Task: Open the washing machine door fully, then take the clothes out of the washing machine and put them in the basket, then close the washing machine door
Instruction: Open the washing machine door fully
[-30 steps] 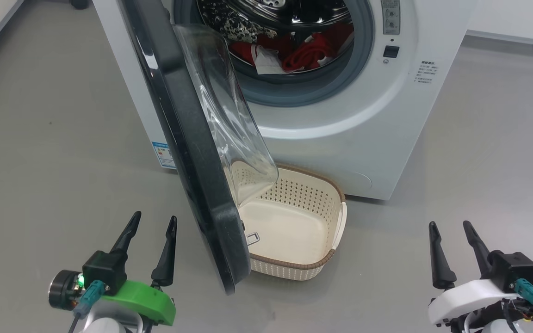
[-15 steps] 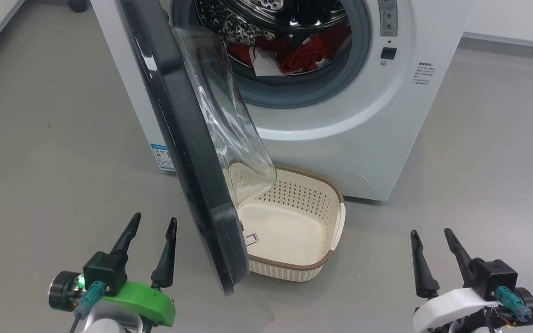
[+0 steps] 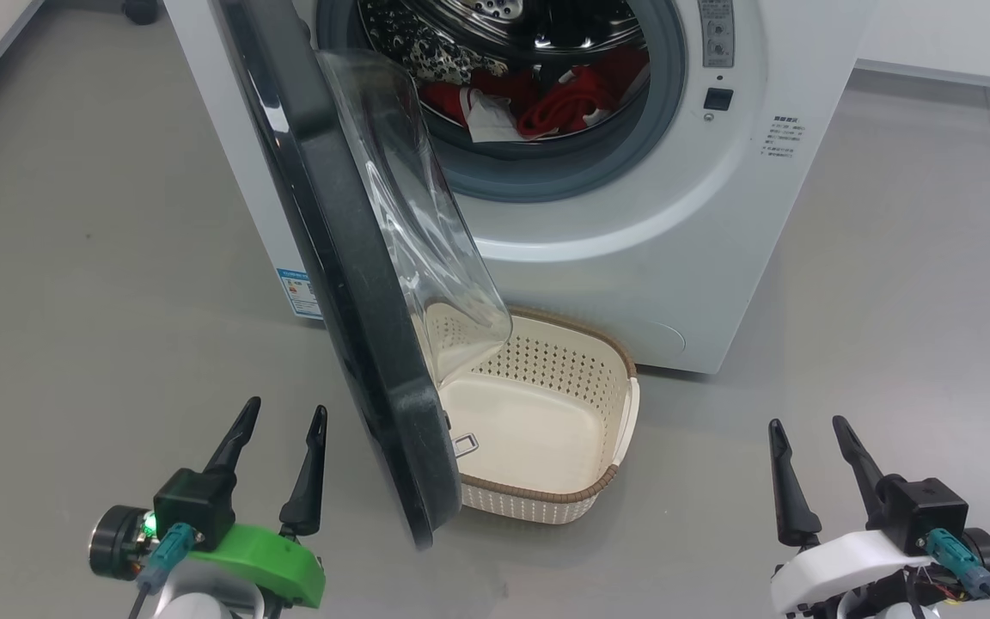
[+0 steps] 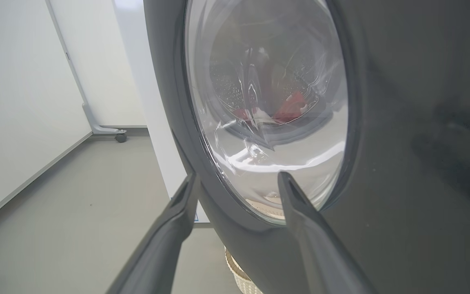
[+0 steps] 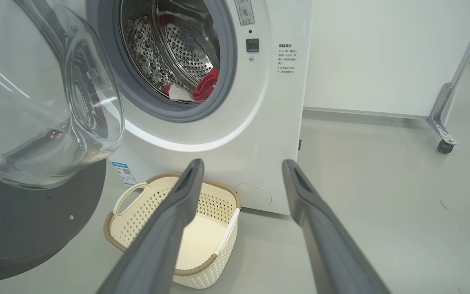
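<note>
The washing machine door (image 3: 323, 241) is seen swung partly open from the left side of the opening. Its black rim is turned edge-on in the head view and its clear glass bowl bulges toward the drum. The washing machine (image 3: 650, 232) is stood on a grey floor. The clothes (image 3: 559, 103) are seen in the bottom of the steel drum: red fabric and a white piece. The basket (image 3: 538, 509) is set on the floor just in front of the machine, partly under the door. A blue sticker (image 3: 299, 291) is stuck at the front's lower left corner (its print is too small to be read). A few lines of small dark print (image 3: 783, 142) right of the opening cannot be read either. The left gripper (image 3: 287, 406) is held just left of the door's lower edge, fingers spread and holding nothing. The right gripper (image 3: 806, 421) is held well to the right of the basket, likewise spread and empty.
</note>
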### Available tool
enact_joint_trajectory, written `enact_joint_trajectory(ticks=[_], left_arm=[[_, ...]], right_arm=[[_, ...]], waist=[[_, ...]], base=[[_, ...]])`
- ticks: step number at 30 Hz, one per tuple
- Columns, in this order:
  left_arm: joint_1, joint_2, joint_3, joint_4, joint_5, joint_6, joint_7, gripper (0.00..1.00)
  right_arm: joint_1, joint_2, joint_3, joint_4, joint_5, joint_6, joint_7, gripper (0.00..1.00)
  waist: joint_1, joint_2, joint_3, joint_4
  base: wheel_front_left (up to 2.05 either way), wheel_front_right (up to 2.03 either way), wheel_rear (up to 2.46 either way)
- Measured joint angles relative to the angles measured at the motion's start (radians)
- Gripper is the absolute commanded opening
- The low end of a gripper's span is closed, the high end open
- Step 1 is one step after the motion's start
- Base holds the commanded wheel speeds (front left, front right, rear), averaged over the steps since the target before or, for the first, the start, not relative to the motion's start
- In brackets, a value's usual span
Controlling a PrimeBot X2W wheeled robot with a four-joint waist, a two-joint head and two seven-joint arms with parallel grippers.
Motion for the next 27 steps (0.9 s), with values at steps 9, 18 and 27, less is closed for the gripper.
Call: enact_joint_trajectory(ticks=[9,18,27], left_arm=[[0.0,0.0,0.0,0.006,0.0,0.0,0.0,0.0],[0.0,0.0,0.008,0.007,0.0,0.0,0.0,0.0],[-0.001,0.0,0.041,-0.021,0.0,0.011,0.0,0.0]], right_arm=[[0.0,0.002,-0.004,-0.007,-0.017,0.0,0.0,1.0],[0.0,0.005,-0.012,-0.013,-0.026,0.002,0.0,1.0],[0.0,0.009,-0.026,-0.015,-0.027,0.002,0.0,1.0]], waist=[[0.0,0.0,-0.002,0.005],[0.0,0.0,0.002,0.008],[0.0,0.0,0.006,0.009]], base=[[0.0,0.0,0.0],[0.0,0.0,0.0],[0.0,0.0,0.0]])
